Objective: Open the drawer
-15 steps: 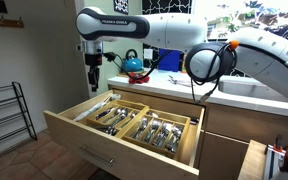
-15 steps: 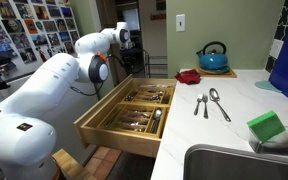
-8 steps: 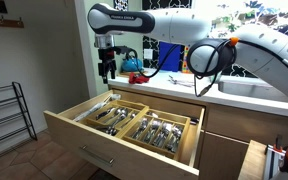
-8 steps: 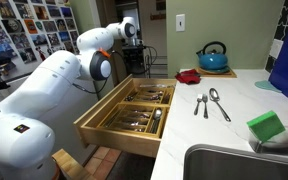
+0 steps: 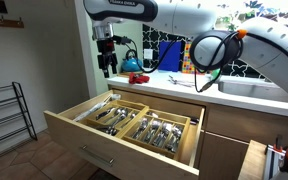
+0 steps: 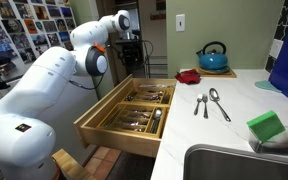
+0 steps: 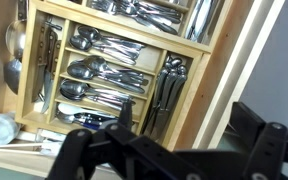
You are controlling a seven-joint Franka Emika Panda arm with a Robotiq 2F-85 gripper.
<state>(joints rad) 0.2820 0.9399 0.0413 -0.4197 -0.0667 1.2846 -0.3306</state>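
Observation:
The drawer (image 5: 124, 125) stands pulled far out of the light-wood cabinet in both exterior views, and its wooden divider tray holds silver cutlery (image 6: 139, 110). My gripper (image 5: 108, 64) hangs in the air above the drawer's back left corner, well clear of it and touching nothing. It appears again beside the wall corner as the gripper (image 6: 134, 56). In the wrist view I look down on the cutlery tray (image 7: 104, 70). The gripper (image 7: 184, 125) is open, with its dark fingers (image 7: 124, 115) spread wide and nothing between them.
A blue kettle (image 6: 213, 57) and a red cloth are on the white counter, with spoons (image 6: 209, 102) and a green sponge (image 6: 267, 126) near the sink (image 6: 234, 165). A metal rack (image 5: 9, 115) stands on the floor beside the drawer.
The arm has lifted the gripper up and away from the drawer toward the counter. The jaws have spread wider. The drawer has stayed pulled out.

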